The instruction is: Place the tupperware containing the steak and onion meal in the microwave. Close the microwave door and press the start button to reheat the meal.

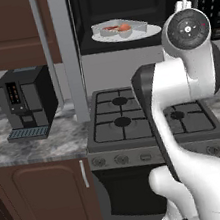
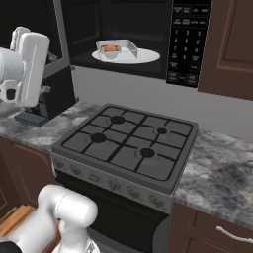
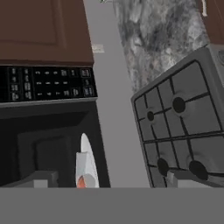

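The white arm is seen bent upward in front of the stove, its round dark-faced wrist joint raised level with the open microwave. In the hand view the camera is rolled sideways and two pale finger tips are cut off by the lower edge, set far apart; the gripper is spread wide and nothing is held between them.

The tupperware, a shallow pale tray with rounded corners, is found on the round white turntable plate inside the dark cavity. The red steak and the small reddish-brown onion are made out inside it, though their outlines are blurred. The black keypad strip is set right of the cavity. The mottled grey stone surface flanks the stove, and a black coffee machine is set on it. The microwave door is hard to make out.
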Controlling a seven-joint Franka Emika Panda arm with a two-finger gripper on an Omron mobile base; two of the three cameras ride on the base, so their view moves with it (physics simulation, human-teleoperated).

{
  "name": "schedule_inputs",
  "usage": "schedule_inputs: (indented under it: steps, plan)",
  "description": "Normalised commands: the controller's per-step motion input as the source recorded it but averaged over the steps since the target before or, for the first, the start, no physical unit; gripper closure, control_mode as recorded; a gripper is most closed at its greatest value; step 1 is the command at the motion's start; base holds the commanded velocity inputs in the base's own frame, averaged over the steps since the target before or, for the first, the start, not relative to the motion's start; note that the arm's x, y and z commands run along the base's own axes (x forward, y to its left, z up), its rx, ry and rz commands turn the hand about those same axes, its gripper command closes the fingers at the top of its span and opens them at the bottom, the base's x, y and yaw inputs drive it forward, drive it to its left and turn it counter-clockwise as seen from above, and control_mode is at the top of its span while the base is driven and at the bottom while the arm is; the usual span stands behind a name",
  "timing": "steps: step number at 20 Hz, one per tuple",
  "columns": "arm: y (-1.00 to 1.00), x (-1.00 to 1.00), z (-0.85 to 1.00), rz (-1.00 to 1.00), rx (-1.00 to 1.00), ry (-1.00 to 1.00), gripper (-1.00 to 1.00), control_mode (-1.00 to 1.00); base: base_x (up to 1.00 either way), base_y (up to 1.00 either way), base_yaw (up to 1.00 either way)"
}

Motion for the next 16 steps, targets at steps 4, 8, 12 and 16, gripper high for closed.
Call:
schedule_inputs:
  steps: [4,8,12,16]
  plan:
    - [0.76,-1.0,-0.12,-0.11,-0.25,0.0,-1.0,-1.0,0.0,0.0,0.0]
    - [0.72,-1.0,0.0,-0.11,-0.3,0.0,-1.0,-1.0,0.0,0.0,0.0]
    - [0.76,-0.96,0.01,-0.08,-0.24,0.0,-1.0,-1.0,0.0,0.0,0.0]
    - [0.81,-0.83,0.01,-0.08,-0.18,0.0,-1.0,-1.0,0.0,0.0,0.0]
